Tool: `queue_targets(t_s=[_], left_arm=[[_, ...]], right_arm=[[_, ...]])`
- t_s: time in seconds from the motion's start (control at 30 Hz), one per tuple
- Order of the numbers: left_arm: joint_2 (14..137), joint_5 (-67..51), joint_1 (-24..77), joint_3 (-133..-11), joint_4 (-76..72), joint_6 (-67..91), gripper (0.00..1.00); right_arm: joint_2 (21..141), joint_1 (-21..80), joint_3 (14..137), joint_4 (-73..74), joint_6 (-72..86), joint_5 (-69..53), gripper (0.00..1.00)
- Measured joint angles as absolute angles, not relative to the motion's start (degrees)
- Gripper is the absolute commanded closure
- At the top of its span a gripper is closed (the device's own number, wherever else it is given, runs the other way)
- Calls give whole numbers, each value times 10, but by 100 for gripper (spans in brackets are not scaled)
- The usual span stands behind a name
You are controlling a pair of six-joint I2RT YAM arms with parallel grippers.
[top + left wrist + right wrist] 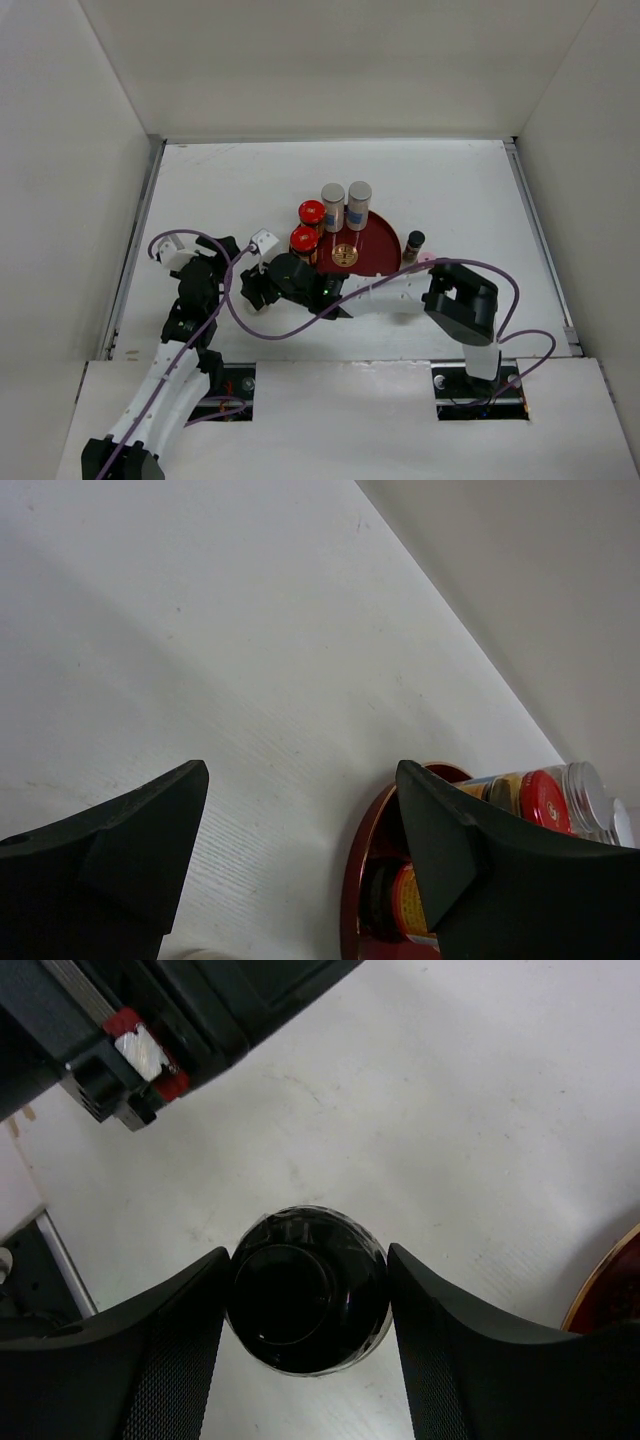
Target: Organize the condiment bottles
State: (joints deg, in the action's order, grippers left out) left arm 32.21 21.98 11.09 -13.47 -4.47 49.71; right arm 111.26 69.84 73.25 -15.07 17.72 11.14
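The right gripper has its jaws pinching a black-capped bottle, one jaw on each side of the cap. This bottle is above the white counter, near the left side of the round red tray; it cannot be told if it touches the counter. The left gripper has its jaws spread, with only bare counter between them, close to the tray rim. On the tray stand two red-capped bottles and two silver-capped bottles. A dark-capped bottle stands on the counter just beside the tray's right edge.

Four bottles stand on the tray, a fifth bottle just right.
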Motion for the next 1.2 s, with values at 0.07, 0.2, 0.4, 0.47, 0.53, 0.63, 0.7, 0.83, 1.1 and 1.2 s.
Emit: queue_targets(t_s=[0.07,0.2,0.4,0.47,0.53,0.63,0.7,0.83,1.1,1.2], left_arm=[[325,220,110,-135,-46,500,24],[331,216,110,-132,-54,501,24],[354,205,139,-129,-89,498,24],[366,201,161,-129,-109,494,23],[378,197,181,-129,-131,489,23],[402,190,209,-129,-160,479,22],[421,188,229,-129,-182,475,22],[466,179,249,-129,-222,468,22],[516,173,259,-126,-283,464,22],[529,171,259,-118,-302,464,22]], right_arm=[[1104,699,719,-157,176,116,51],[1044,707,654,-159,177,121,52],[851,700,552,-166,193,119,51],[787,675,531,-173,198,120,51],[736,639,518,-179,202,129,51],[688,586,496,-180,204,147,51],[676,552,485,-177,205,153,51],[704,494,477,-161,207,164,51],[885,444,501,-154,206,182,51],[935,439,529,-162,205,196,50]])
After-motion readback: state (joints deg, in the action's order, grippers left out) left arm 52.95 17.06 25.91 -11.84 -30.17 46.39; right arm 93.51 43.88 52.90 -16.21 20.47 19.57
